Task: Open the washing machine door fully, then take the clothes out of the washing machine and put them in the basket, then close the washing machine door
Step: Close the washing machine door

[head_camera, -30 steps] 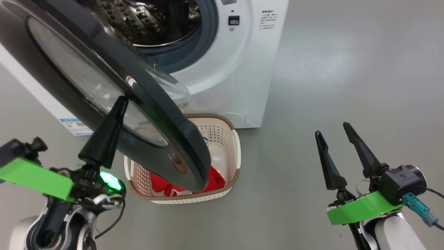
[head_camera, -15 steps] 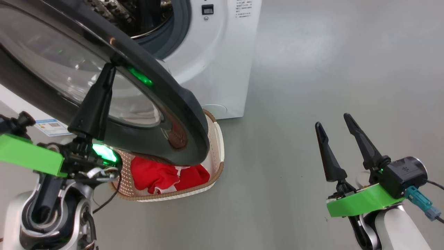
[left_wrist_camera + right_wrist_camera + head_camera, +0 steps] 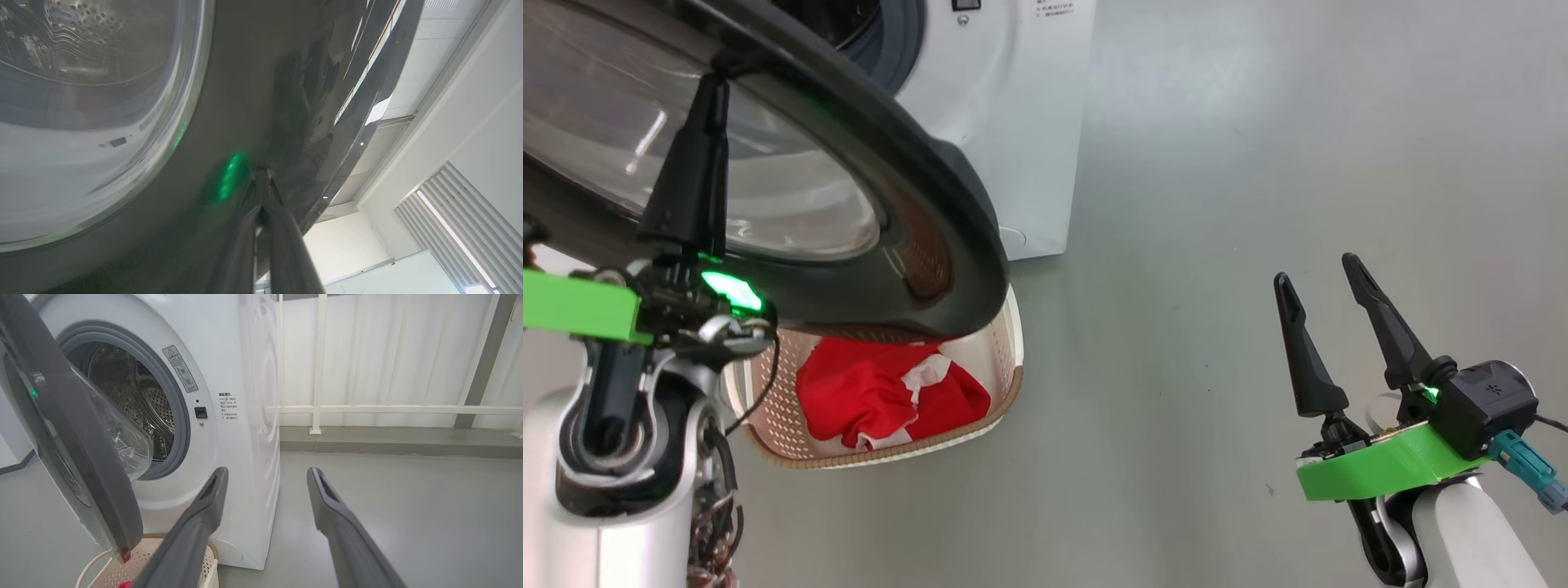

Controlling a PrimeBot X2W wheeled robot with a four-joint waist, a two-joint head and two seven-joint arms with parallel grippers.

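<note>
Since the clothes (image 3: 866,392) already lie in the basket (image 3: 1011,367), on the floor below the half-open washing machine door (image 3: 931,212), the step in hand looks like closing it. The left gripper (image 3: 717,82), fingers pinched together on nothing, touches its tip to the glossy black rim. A steady push near the outer edge, not onto the glass, would serve. The right gripper (image 3: 1316,272) stands spread wide and empty, well apart. The right wrist view shows the drum (image 3: 135,400) of the washing machine (image 3: 245,416) with no cloth in its visible part; the left wrist view shows the tip meeting the rim.

Tapered black claw fingers (image 3: 1304,359), green wrist brackets (image 3: 1380,478), white forearms (image 3: 1462,539), teal connector (image 3: 1523,469), glowing green light (image 3: 727,290)
</note>
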